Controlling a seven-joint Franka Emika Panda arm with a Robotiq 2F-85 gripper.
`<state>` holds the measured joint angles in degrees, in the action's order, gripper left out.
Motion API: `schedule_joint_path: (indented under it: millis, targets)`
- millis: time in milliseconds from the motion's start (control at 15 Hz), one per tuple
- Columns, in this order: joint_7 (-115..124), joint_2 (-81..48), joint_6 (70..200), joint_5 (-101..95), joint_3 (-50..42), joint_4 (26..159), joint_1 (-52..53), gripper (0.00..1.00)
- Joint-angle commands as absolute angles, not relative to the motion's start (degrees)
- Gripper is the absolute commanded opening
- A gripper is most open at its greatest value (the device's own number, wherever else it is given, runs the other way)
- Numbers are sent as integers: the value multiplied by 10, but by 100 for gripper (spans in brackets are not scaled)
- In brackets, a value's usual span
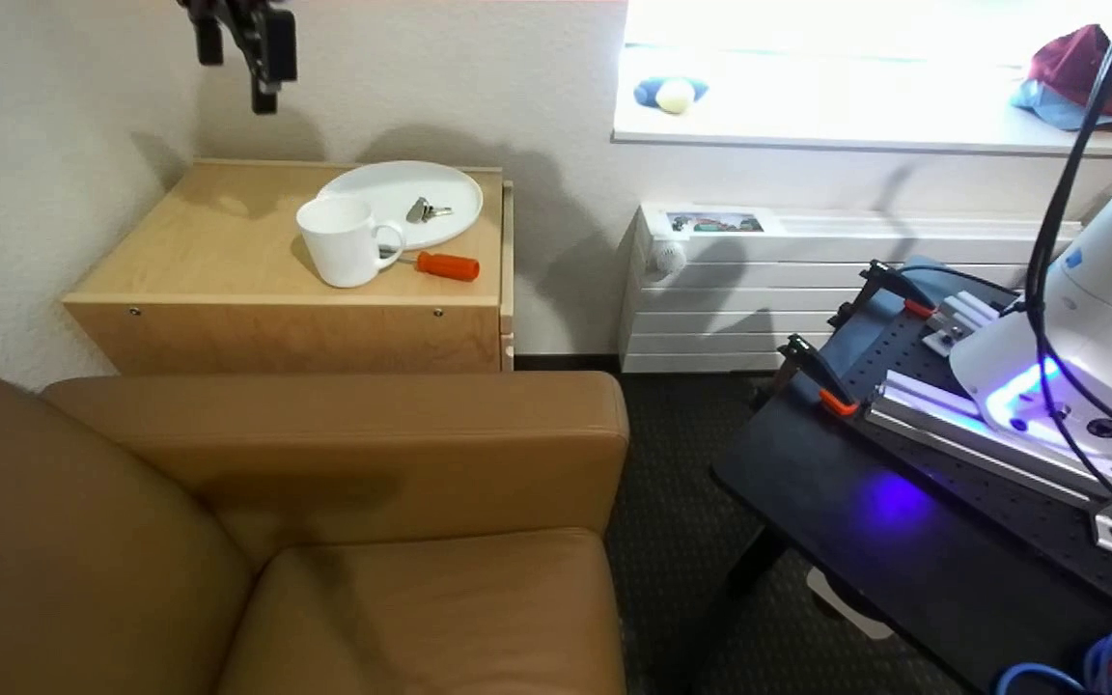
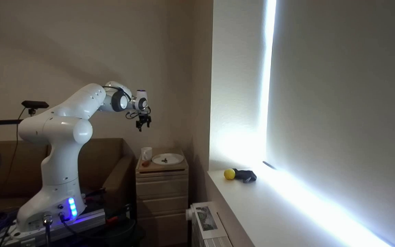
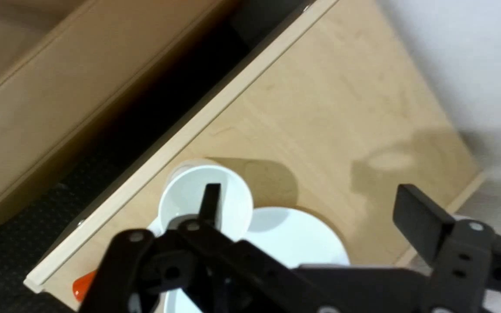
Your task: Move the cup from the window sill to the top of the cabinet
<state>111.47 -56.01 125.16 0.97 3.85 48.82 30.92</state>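
Since the cup is standing on the cabinet, the tool hanging spread above, nothing is seemingly remaining.

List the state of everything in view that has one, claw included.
Claw, open, holding nothing, above the cabinet.
Cup, upright on the cabinet, not gripped.
Plate, lying flat on the cabinet.
Keys, lying on the plate.
Screwdriver, lying on the cabinet beside the cup.
Drawers, look shut.
Window sill, brightly lit.
Base light, lit blue.
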Motion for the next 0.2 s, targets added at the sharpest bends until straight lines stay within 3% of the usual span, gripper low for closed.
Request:
schedule_joint_path:
  millis: [0,67,133]
  targets:
    - [1061,-450,1356,59,89,614,277,100]
    - [1095,-518,1303,32,60,517,299,100]
    - [1086,-497,1320,40,70,535,294,100]
